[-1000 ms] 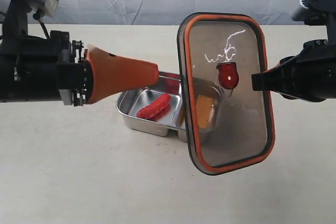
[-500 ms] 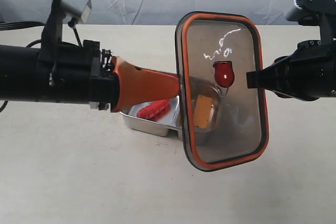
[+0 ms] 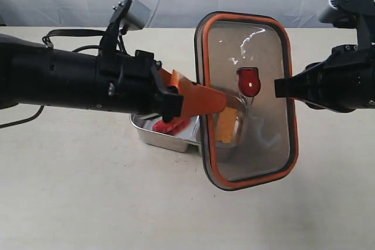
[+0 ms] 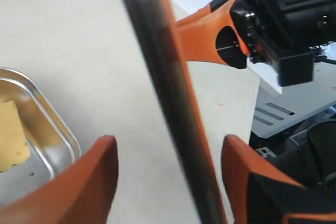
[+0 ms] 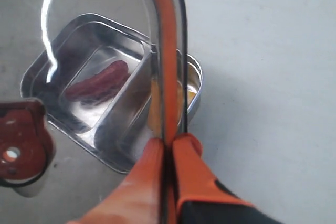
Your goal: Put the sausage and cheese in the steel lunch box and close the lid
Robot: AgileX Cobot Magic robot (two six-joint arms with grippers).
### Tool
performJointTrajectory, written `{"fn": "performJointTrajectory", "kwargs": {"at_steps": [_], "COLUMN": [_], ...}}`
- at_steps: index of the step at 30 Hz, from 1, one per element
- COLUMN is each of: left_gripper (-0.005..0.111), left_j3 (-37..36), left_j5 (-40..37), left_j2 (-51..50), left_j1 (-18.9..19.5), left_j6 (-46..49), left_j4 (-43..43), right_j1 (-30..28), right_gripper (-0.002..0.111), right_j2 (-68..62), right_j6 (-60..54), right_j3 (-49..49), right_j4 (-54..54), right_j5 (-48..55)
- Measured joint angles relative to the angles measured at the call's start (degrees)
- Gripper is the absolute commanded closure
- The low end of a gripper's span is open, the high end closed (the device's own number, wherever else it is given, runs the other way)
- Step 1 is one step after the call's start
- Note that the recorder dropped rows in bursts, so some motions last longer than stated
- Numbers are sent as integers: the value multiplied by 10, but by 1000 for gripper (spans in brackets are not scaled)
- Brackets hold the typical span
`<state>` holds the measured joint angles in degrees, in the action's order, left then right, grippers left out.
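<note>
The sausage (image 5: 97,83) lies in one compartment of the steel lunch box (image 3: 158,136) and the cheese (image 4: 11,137) in the other. We therefore judge that the filling is done and only the closing remains. The box stands on the desk (image 3: 88,203).

The lid (image 3: 249,100) is not on the box. It is held up in the air, standing on edge, with its broad face turned to the exterior camera, so that we see the cheese through the smoky plastic. We think it is kept upright like this so that the other claw can reach its free edge. The other arm comes to take the opposite edge, and then the right claw can let go and the left carry the lid alone.

The right claw (image 5: 167,148) is clenched on one long edge of the lid, with both jaws pressed against the orange seal rim (image 3: 205,139). This grip alone carries the lid.

The left claw (image 4: 170,150) is spread wide. Its two orange fingers (image 4: 89,177) stand on either side of the opposite edge, and in the left wrist view there is a clear gap on each side. So it grasps nothing at this moment and only surrounds the edge. In the exterior view this claw hides part of the sausage.

The red valve tab (image 3: 248,81) sits near the lid's centre, apart from both claws.
</note>
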<state>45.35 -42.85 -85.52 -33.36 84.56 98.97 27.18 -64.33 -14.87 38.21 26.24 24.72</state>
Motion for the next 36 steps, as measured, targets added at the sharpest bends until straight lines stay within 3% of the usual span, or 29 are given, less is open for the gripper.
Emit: {"fn": "performJointTrajectory", "kwargs": {"at_steps": [2, 7, 8, 13, 20, 28, 33, 36], "left_gripper": [60, 104, 106, 107, 107, 107, 107, 107], "left_j3": [2, 14, 15, 16, 18, 22, 41, 59], "left_j5": [5, 6, 6, 25, 58, 91, 150, 227], "left_j2": [-8, -20, -21, -25, -25, -25, -8, 16], "left_j1": [-1, -2, -2, -2, -3, -6, -3, -3], "left_j6": [0, 0, 1, 16, 25, 28, 29, 29], "left_j4": [0, 0, 0, 2, 2, 5, -2, -94], "right_j1": [0, 0, 0, 0, 2, 7, 4, 4], "right_gripper": [108, 108, 108, 105, 62, 62, 62, 62], "right_j2": [0, 0, -1, -1, -1, 16, 48, 60], "right_j6": [-15, -74, -78, -91, -93, -87, 55, 111], "right_j3": [0, 0, 0, 0, 0, 2, 2, 2], "right_j4": [14, 68, 72, 83, 86, 72, -91, -147], "right_j5": [0, 5, 5, 9, 11, 20, 2, 1]}}
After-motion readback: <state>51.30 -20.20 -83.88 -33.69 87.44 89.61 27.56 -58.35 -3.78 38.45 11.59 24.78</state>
